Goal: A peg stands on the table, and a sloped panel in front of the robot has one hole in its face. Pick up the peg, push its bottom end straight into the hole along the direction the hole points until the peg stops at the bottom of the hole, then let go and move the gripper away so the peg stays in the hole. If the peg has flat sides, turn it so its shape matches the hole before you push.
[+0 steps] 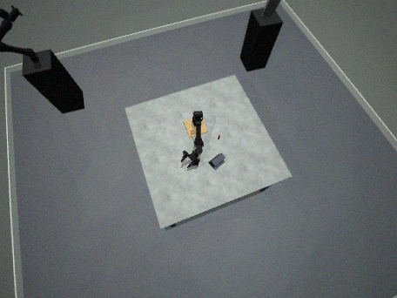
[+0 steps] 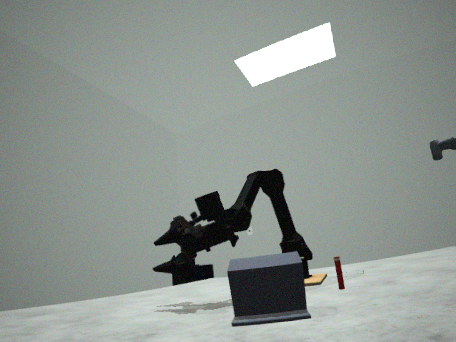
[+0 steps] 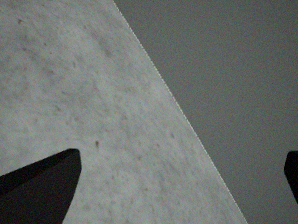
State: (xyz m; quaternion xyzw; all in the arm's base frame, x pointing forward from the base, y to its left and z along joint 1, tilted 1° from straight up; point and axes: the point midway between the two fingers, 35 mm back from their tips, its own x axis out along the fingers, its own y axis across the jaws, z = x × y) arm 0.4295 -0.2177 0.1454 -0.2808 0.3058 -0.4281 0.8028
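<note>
The red peg (image 1: 218, 137) (image 2: 339, 273) stands upright on the table and has a darker, pale-edged top in the exterior view. Its cross-section is too small to tell. The dark grey block with the sloped panel (image 1: 217, 161) (image 2: 267, 292) stands on the table; no hole can be made out in either the top or the exterior view. My gripper (image 1: 185, 163) (image 2: 154, 257) (image 3: 185, 161) is open and empty, its fingers wide apart. It is raised above the table, on the other side of the block from the peg in the exterior view. Neither peg nor block shows in the wrist view.
The arm's base stands on a tan board (image 1: 189, 126) (image 2: 316, 280). The wrist view shows the table (image 3: 100, 100) and its edge running diagonally. Two black pedestals (image 1: 58, 84) (image 1: 261, 41) stand on the floor beyond the table.
</note>
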